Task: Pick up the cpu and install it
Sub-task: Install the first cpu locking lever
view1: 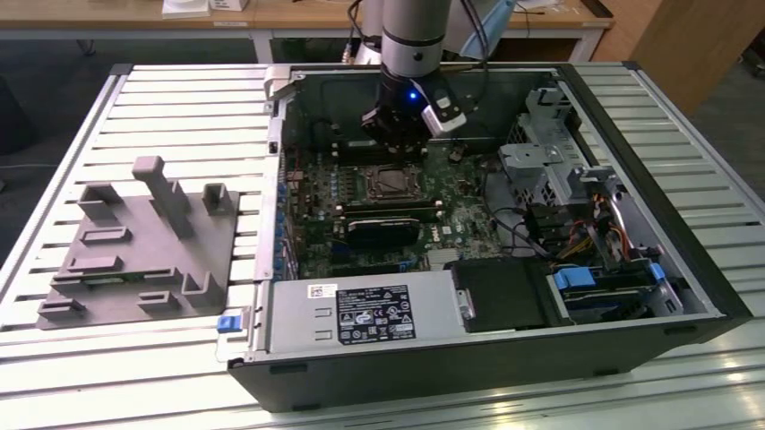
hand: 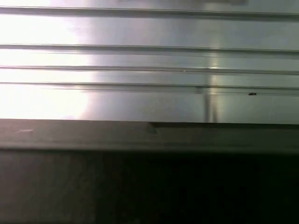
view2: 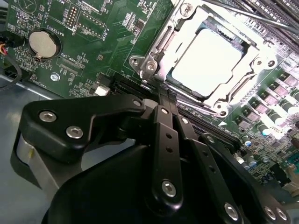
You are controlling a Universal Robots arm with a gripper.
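Note:
The cpu [view2: 210, 60], a shiny silver square, lies flat inside the metal frame of the motherboard socket [view2: 154, 60] in the second wrist view. My gripper [view2: 161, 93] hovers just beside the socket's edge, its black fingers [view2: 166, 135] pressed together with nothing between them. In the exterior view the gripper [view1: 395, 148] hangs inside the open computer case, just behind the socket [view1: 389, 184] and a little above the board.
A grey fixture block [view1: 132, 242] with upright posts sits on the slatted table at the exterior view's left. Inside the case are a power supply [view1: 358, 313], a drive cage [view1: 538, 161] and cables. A coin battery [view2: 44, 44] sits on the board.

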